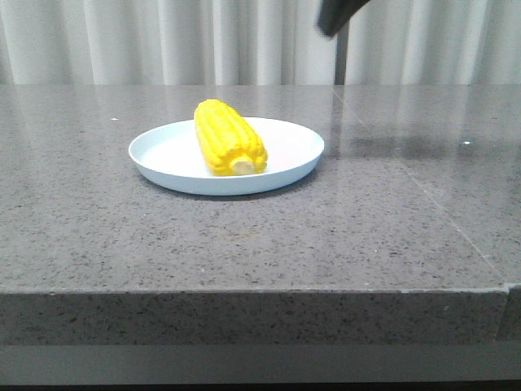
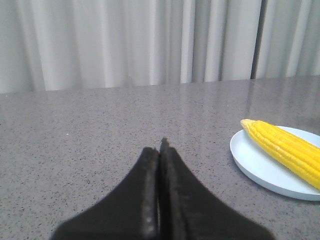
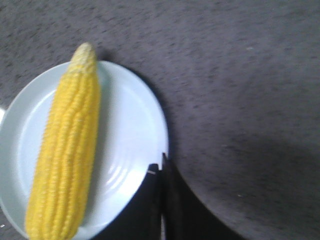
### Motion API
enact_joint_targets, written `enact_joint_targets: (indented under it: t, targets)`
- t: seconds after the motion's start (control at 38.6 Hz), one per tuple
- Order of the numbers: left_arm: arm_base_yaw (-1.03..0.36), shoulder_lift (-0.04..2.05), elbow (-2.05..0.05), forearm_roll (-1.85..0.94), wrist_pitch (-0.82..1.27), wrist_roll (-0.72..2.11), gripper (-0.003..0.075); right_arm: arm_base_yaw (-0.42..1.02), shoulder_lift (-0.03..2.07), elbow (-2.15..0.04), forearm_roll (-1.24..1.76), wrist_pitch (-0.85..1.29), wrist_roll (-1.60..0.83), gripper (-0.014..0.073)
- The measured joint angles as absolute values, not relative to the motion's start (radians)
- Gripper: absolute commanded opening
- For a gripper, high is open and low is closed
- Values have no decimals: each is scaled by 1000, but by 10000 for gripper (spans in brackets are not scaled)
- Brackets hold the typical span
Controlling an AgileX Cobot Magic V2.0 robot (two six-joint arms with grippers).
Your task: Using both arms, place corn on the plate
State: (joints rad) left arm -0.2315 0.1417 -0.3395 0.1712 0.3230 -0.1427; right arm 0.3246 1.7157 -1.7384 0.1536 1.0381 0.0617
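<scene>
I find the corn (image 1: 229, 138) lying on the plate (image 1: 286, 145), lengthwise across its middle, with the pale stub end toward the near rim and the tapered tip toward the far rim. The plate sits on the grey speckled table (image 1: 244, 244), well back from its front edge.

From my right wrist camera, the right gripper (image 3: 161, 165) hangs above the plate, its tips over the plate's rim on the side away from the corn. Its two black fingers are pressed together with no gap that I can see, and nothing is between them. The corn (image 3: 67, 150) lies apart from that gripper, with bare plate (image 3: 130, 130) between them. In the front view only a dark blurred piece of the right arm (image 1: 335, 16) shows, high above the table and beyond the plate.

From my left wrist camera, the left gripper (image 2: 160, 150) is low over the bare table (image 2: 75, 145), well apart from the plate (image 2: 260, 167). Its fingers are likewise closed tight against each other and hold nothing. The corn (image 2: 285, 145) is not touching it.

The corn is bright yellow with regular rows of kernels running its length, a paler tip, and a cream-coloured cut end. The plate is round, shallow, pale blue-white and plain. A pale curtain (image 1: 163, 41) hangs behind the table.
</scene>
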Motion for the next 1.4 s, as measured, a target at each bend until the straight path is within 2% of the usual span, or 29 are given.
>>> enact_joint_targets:
  t: [0.23, 0.44, 0.96, 1.22, 1.4]
  targets:
    - [-232, 142, -340, 171, 323, -143, -20, 214, 1548, -1594, -53, 1016, 165, -18]
    - [-232, 142, -340, 171, 323, -143, -20, 148, 1351, -1336, -91, 924, 195, -18]
    - [-232, 142, -340, 171, 323, -143, -20, 143, 671, -581, -93, 422, 195, -18]
    - [-232, 142, -340, 171, 323, -143, -20, 143, 326, -416, -93, 378, 195, -18]
    - [-232, 142, -340, 171, 323, -143, -20, 143, 224, -395, -93, 378, 195, -18]
